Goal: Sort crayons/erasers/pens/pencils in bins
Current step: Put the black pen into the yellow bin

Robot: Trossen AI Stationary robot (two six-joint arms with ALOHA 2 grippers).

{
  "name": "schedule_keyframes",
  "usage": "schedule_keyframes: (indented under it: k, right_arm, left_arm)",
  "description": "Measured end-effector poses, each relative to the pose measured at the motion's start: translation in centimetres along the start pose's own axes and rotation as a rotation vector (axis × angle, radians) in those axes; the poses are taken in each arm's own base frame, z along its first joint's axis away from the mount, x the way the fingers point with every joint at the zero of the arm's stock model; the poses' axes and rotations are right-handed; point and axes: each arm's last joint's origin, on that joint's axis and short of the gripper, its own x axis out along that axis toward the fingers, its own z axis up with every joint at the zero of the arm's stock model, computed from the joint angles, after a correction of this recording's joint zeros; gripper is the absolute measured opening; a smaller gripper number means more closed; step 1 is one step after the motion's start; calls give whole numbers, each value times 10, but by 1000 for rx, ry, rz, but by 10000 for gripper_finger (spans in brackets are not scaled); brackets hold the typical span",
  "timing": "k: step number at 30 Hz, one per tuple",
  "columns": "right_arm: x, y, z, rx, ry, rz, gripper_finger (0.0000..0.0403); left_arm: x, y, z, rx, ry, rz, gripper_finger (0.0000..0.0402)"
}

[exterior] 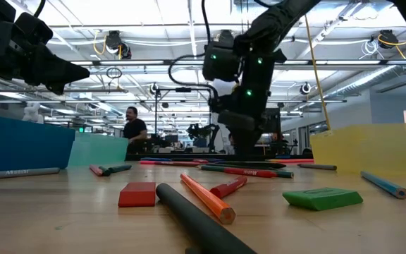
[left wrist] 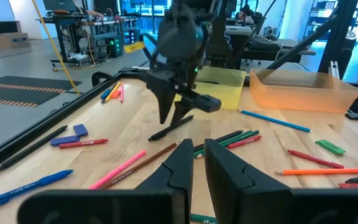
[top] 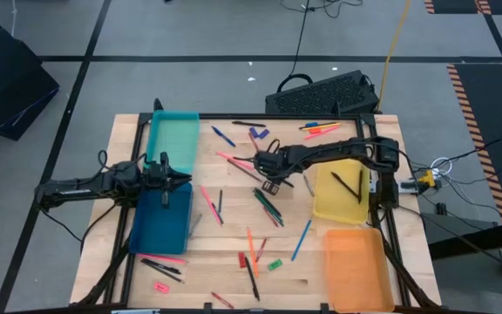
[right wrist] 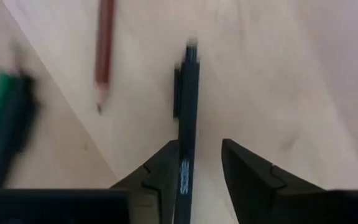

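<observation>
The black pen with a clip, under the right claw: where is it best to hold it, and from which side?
Hold the black pen with a clip at mid-barrel, away from the clip, coming from straight above. Its long, thin barrel runs between the fingers of the right claw, so closing across its width should pinch it.

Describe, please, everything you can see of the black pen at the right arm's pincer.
The black pen is a slim, dark stick, seemingly plastic, with a clip along one side and pale lettering on its barrel. It runs between the fingers of the right pincer, which stand slightly apart; it looks close to one finger, with a gap to the other. In the left wrist view it lies on the wooden table beneath that pincer.
</observation>
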Motion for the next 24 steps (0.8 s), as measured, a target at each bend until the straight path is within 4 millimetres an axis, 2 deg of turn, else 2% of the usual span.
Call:
schedule_keyframes:
  k: [7,12,20,24]
  right_arm:
    - [17,-2,-19,29,23,43,110]
    - [24,-4,-28,26,54,35,92]
    - [25,-4,-30,23,61,28,32]
    - [21,-4,-28,28,37,37,23]
  left_arm:
    - [0,0,0,0,0,0,44]
    - [0,0,0,0,0,0,44]
    - [0,0,0,0,0,0,44]
    - [0,0,0,0,0,0,44]
